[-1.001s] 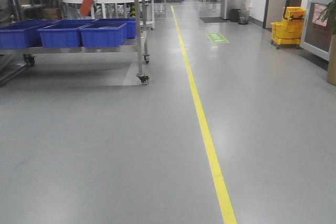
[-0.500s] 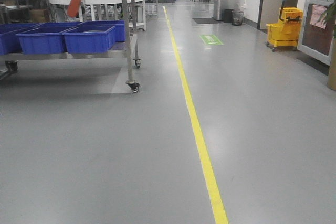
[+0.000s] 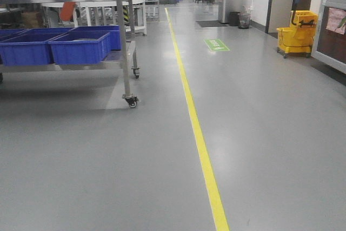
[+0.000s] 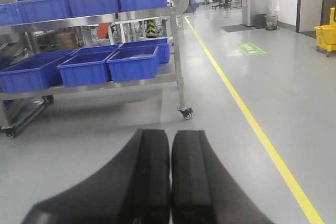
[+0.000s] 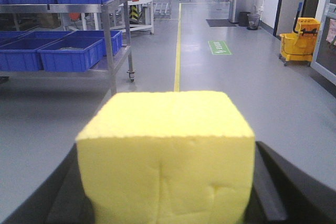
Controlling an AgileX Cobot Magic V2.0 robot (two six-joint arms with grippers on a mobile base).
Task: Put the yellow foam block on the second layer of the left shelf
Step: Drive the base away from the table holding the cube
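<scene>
The yellow foam block [image 5: 167,150] fills the lower half of the right wrist view. My right gripper [image 5: 167,187] is shut on it, with a black finger [image 5: 270,182] pressed against each side. In the left wrist view my left gripper [image 4: 171,150] is shut, its pads touching with nothing between them. The left shelf [image 3: 123,36] is a steel wheeled rack at the left, several metres ahead. Its second layer [image 3: 116,60] carries blue bins [image 3: 78,47]. Neither gripper shows in the front view.
A yellow floor line [image 3: 197,133] runs down the corridor, right of the rack's caster [image 3: 131,101]. A yellow mop bucket [image 3: 294,33] stands by the right wall. A green floor sign [image 3: 217,45] and a trash bin [image 3: 244,20] lie farther ahead.
The front view has moved forward along the corridor. The rack has slid left and come nearer, and the mop bucket sits closer on the right.
</scene>
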